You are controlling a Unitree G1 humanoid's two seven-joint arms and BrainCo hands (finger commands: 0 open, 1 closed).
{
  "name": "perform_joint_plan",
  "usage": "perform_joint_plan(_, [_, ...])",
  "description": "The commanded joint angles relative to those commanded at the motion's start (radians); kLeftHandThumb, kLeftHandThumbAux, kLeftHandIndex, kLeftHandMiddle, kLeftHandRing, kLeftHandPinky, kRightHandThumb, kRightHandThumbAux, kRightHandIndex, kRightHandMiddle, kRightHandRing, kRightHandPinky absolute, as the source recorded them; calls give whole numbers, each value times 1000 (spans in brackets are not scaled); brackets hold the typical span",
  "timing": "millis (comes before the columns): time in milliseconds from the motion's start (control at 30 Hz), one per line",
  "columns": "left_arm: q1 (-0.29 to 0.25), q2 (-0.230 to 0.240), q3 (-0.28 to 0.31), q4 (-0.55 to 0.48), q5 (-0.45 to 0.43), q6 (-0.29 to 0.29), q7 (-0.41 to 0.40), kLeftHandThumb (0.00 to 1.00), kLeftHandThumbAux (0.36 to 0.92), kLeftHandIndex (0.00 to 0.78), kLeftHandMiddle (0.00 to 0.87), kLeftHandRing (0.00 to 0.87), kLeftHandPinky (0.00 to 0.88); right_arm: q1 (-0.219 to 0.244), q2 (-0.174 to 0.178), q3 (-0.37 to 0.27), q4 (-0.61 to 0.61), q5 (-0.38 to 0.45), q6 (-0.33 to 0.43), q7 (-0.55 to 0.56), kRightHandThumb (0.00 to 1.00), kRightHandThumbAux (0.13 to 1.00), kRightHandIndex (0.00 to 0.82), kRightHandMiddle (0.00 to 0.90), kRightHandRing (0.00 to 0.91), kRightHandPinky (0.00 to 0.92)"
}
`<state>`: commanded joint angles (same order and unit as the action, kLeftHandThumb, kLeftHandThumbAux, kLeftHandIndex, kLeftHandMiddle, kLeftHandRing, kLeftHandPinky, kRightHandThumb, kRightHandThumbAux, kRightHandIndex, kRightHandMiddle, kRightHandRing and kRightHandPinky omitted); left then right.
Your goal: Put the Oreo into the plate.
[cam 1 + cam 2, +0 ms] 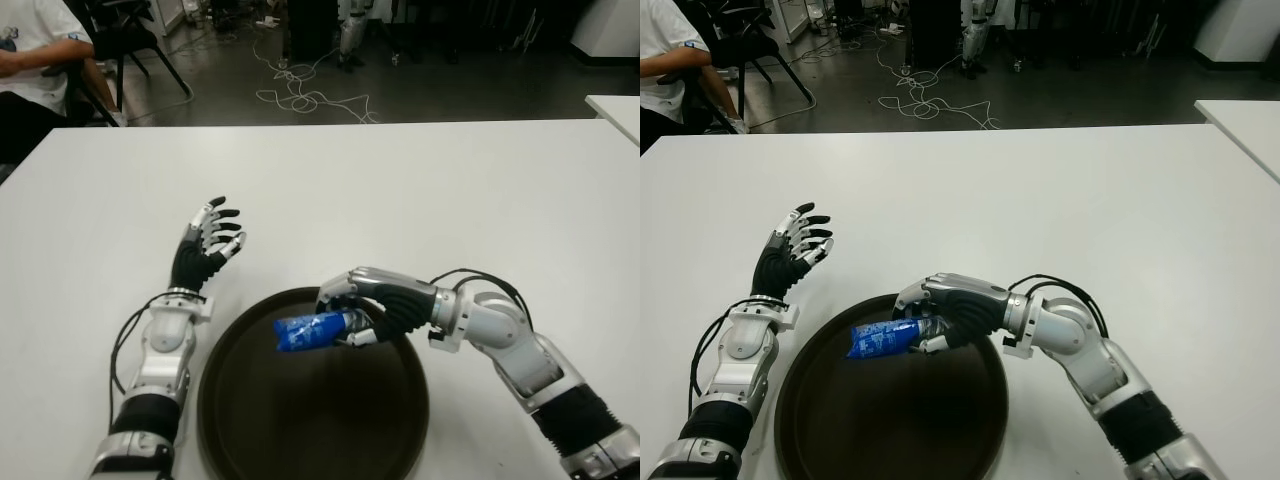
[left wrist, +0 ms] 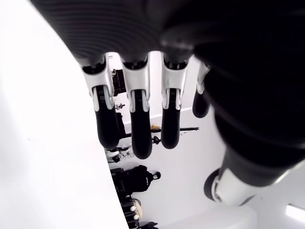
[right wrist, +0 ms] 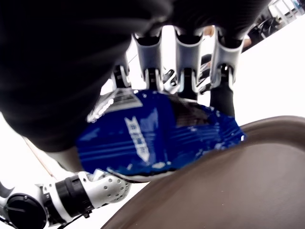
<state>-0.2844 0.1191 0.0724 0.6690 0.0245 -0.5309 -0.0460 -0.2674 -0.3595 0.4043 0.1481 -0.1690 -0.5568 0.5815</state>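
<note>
The glossy blue foil Oreo packet (image 1: 310, 331), likely light, slippery and crushable, hangs over the round dark brown plate (image 1: 250, 440), gripped at one end by the right hand (image 1: 362, 312). The left hand (image 1: 207, 244) shows spread and empty over the white worktop (image 1: 400, 190) beside the plate's left.

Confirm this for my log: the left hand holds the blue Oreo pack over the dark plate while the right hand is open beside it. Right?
Not quite: the hands are swapped. The right hand grips the blue Oreo pack over the dark plate, its fingers wrapped around it in the right wrist view. The left hand is open, left of the plate.
</note>
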Motion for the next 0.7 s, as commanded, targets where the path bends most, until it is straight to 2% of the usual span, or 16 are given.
perform_joint_plan(233, [1, -4, 2, -2, -8, -7, -4, 450, 738, 144, 264, 298, 338, 5, 16, -5, 19, 16, -2, -6, 678, 740, 423, 655, 673, 679])
perform_joint_plan(267, [2, -5, 2, -2, -9, -9, -5, 443, 743, 147, 269, 302, 337, 7, 21, -8, 25, 19, -9, -13, 678, 741, 422, 604, 619, 616])
perform_joint_plan(367, [2, -5, 2, -3, -10, -8, -8, 436, 749, 150, 274, 305, 334, 9, 34, -13, 42, 30, -33, -23, 677, 742, 420, 510, 521, 512])
perform_joint_plan(467, [2, -4, 1, -6, -11, -1, -11, 446, 760, 148, 270, 297, 322, 6, 42, -15, 58, 46, -48, -16, 668, 747, 405, 338, 347, 328])
perform_joint_plan(500, [2, -4, 1, -8, -12, 2, -12, 447, 761, 148, 269, 296, 321, 5, 44, -15, 61, 49, -50, -12, 667, 748, 403, 323, 332, 312])
perform_joint_plan(533, [2, -4, 1, -8, -12, 4, -12, 455, 762, 147, 267, 293, 320, 4, 46, -15, 64, 50, -52, -9, 427, 783, 322, 281, 290, 266])
perform_joint_plan(600, [3, -4, 1, -11, -11, 10, -11, 465, 765, 146, 265, 291, 320, 1, 46, -14, 67, 52, -51, -1, 218, 813, 233, 231, 240, 212])
perform_joint_plan(633, [3, -3, 1, -12, -9, 13, -10, 471, 766, 145, 264, 290, 320, 0, 43, -13, 64, 52, -44, 6, 139, 824, 194, 209, 216, 188])
perform_joint_plan(700, [2, -2, 0, -13, -5, 13, -7, 461, 762, 145, 269, 298, 324, -1, 38, -10, 58, 52, -29, 19, 71, 840, 135, 159, 161, 141])
